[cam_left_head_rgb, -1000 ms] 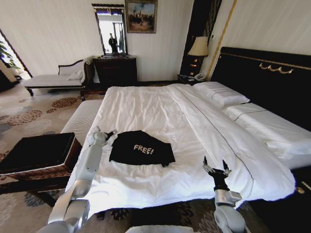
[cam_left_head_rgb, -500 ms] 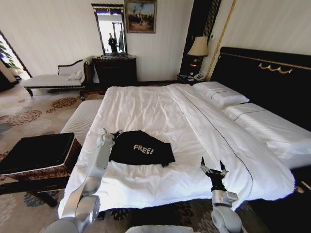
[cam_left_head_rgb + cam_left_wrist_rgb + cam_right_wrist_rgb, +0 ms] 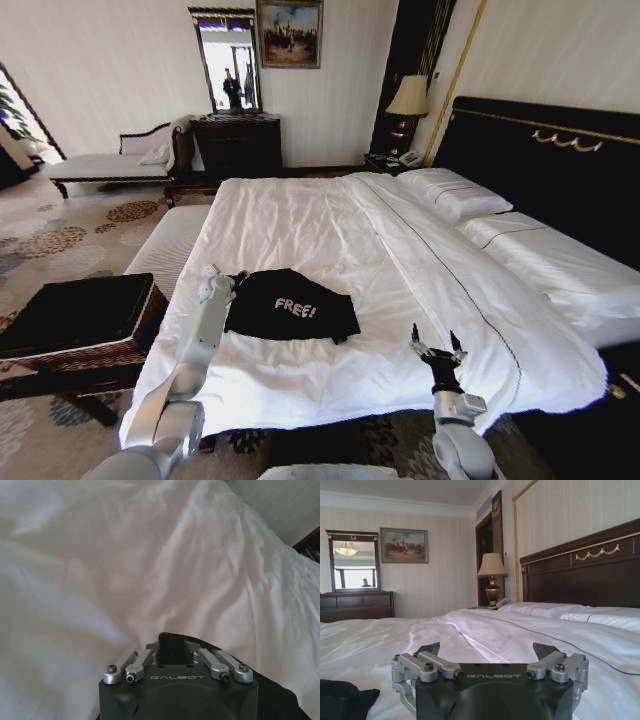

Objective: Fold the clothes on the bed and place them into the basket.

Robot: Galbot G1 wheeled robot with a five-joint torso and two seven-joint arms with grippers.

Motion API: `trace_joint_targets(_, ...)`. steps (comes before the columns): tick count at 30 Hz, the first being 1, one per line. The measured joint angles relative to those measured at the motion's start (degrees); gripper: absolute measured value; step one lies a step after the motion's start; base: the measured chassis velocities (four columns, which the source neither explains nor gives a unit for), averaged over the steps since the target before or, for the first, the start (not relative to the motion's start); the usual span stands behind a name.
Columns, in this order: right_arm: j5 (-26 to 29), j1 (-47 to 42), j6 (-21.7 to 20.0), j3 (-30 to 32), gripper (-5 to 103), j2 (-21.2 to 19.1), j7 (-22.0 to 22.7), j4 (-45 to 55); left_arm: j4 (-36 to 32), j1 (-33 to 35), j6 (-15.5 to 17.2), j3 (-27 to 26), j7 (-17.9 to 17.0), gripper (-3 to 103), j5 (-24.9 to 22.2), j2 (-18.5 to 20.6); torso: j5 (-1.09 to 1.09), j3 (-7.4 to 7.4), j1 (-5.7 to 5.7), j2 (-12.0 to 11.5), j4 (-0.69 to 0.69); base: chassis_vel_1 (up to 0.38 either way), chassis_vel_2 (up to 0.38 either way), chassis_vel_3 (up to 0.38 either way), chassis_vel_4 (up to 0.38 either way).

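White "FREE!" on chest of black top point(image 3: 290, 305). "GALBOT" on left gripper point(image 3: 177, 652) housing; same "GALBOT" on right gripper point(image 3: 490, 652) housing. No other legible text.

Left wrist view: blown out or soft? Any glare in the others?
Left wrist view: white sheets of the bed look hazy, folds low-contrast; left gripper is on the black top. Head view: mirror is bright. Right wrist view: lamp unlit, no glare.

Bed point(image 3: 330, 230) w/ white sheets: black top point(image 3: 290, 305) near foot, pillows point(image 3: 455, 192) by headboard.
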Motion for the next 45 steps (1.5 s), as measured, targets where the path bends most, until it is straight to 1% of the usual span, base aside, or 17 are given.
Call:
trace_joint_targets(5, -0.4, 0.1, 0.0, -0.2, 100, 0.4, 0.1, -0.4, -0.4, 0.9, -0.5, 0.0, 0.8, 7, 0.1, 0.1, 0.0, 0.0, 0.0, 0.0, 0.0, 0.0, 0.0, 0.0, 0.0)
trace_joint_targets(11, 0.3, 0.6, -0.1, -0.9, 100, 0.0, 0.4, -0.6, -2.3, 1.9, -1.4, -0.1, 1.8, 1, 0.0, 0.9, 0.0, 0.0, 0.0, 0.0, -0.02, 0.0, 0.0, 0.0, 0.0)
trace_joint_targets(13, 3.1, 1.2, -0.7, -1.8, 100, -1.0, 1.1, -0.2, -4.3, 2.9, -1.6, -0.1, 2.1, 0, -0.5, 1.7, 0.0, 0.0, 0.0, 0.0, -0.02, 0.0, 0.0, 0.0, 0.0)
trace_joint_targets(14, 6.3, 2.4, -2.1, -2.6, 100, -3.3, 2.4, 0.5, -6.5, 4.1, -1.9, -0.2, 2.4, 0, -0.8, 2.8, 0.0, 0.0, 0.0, 0.0, -0.02, 0.0, 0.0, 0.0, 0.0)
trace_joint_targets(17, 8.6, 3.9, -3.1, -3.5, 100, -6.0, 3.6, 0.7, -8.3, 5.2, -2.1, -0.4, 2.7, 0, -1.0, 3.9, 0.0, 0.0, 0.0, 0.0, -0.02, 0.0, 0.0, 0.0, 0.0)
trace_joint_targets(19, 15.2, 8.4, -5.9, -6.1, 100, -12.8, 5.8, 1.1, -11.9, 7.7, -2.3, -0.9, 3.0, 0, -2.0, 6.1, -0.01, 0.0, 0.0, 0.0, 0.02, 0.0, 0.0, 0.0, 0.0)
trace_joint_targets(21, 17.5, 9.6, -6.8, -6.9, 100, -14.1, 6.5, 1.2, -12.8, 8.3, -2.3, -1.0, 3.1, 0, -2.2, 6.4, 0.0, 0.0, 0.0, 0.0, 0.01, 0.0, 0.0, 0.0, 0.0)
trace_joint_targets(23, 28.6, 15.7, -10.1, -11.1, 100, -18.7, 9.2, 1.5, -16.6, 10.8, -2.4, -1.1, 3.6, 0, -2.6, 8.1, 0.0, 0.0, 0.0, 0.0, 0.0, 0.0, 0.0, 0.0, 0.0)
trace_joint_targets(25, 31.4, 18.1, -10.8, -12.8, 100, -19.8, 9.6, 1.4, -17.8, 11.6, -2.4, -1.1, 3.8, 0, -2.6, 8.6, -0.01, 0.0, 0.0, 0.0, 0.0, 0.0, 0.0, 0.0, 0.0)
trace_joint_targets(28, 37.3, 28.1, -13.1, -20.6, 100, -22.9, 9.8, -0.7, -21.7, 14.2, -2.5, -1.2, 4.3, 0, -2.7, 9.8, 0.01, 0.01, 0.0, 0.0, 0.02, 0.0, 0.0, 0.0, 0.0)
trace_joint_targets(30, 38.6, 34.8, -14.6, -26.6, 100, -23.8, 9.8, -2.8, -23.9, 15.7, -2.5, -1.4, 4.4, 0, -2.8, 10.6, -0.01, 0.0, 0.0, 0.0, 0.02, 0.0, 0.0, 0.0, 0.0)
trace_joint_targets(33, 38.8, 38.5, -15.7, -30.5, 100, -24.0, 9.7, -4.3, -24.9, 16.5, -2.5, -1.7, 4.4, 0, -2.8, 10.9, 0.01, 0.01, 0.01, 0.0, 0.0, 0.0, 0.0, 0.0, 0.0)
trace_joint_targets(34, 36.6, 50.3, -18.7, -42.8, 100, -24.0, 8.5, -10.6, -27.7, 19.1, -2.5, -2.4, 4.1, 0, -3.3, 11.9, 0.0, 0.01, 0.0, 0.0, 0.0, 0.0, 0.0, 0.0, 0.0)
trace_joint_targets(36, 35.7, 56.9, -20.4, -49.5, 100, -23.0, 8.0, -15.5, -28.9, 20.6, -2.4, -2.9, 3.7, 0, -3.3, 12.0, -0.02, 0.01, 0.0, 0.0, 0.05, 0.0, 0.0, 0.0, 0.0)
trace_joint_targets(38, 35.7, 58.2, -21.0, -51.0, 100, -22.6, 8.0, -16.6, -29.2, 20.9, -2.4, -3.0, 3.5, 0, -3.3, 12.0, -0.02, 0.01, 0.0, 0.0, 0.03, 0.0, 0.0, 0.0, 0.0)
trace_joint_targets(42, 39.3, 64.0, -26.8, -56.9, 100, -19.1, 10.3, -22.5, -31.0, 22.7, -2.2, -3.6, 3.0, 0, -3.3, 11.5, -0.01, 0.01, 0.01, 0.0, 0.0, 0.0, 0.0, 0.0, 0.0)
trace_joint_targets(45, 39.7, 65.1, -27.4, -58.0, 100, -18.0, 10.3, -24.7, -31.5, 23.0, -2.1, -3.7, 2.9, 0, -3.3, 11.3, 0.01, 0.0, 0.01, 0.0, 0.0, 0.0, 0.0, 0.0, 0.0)
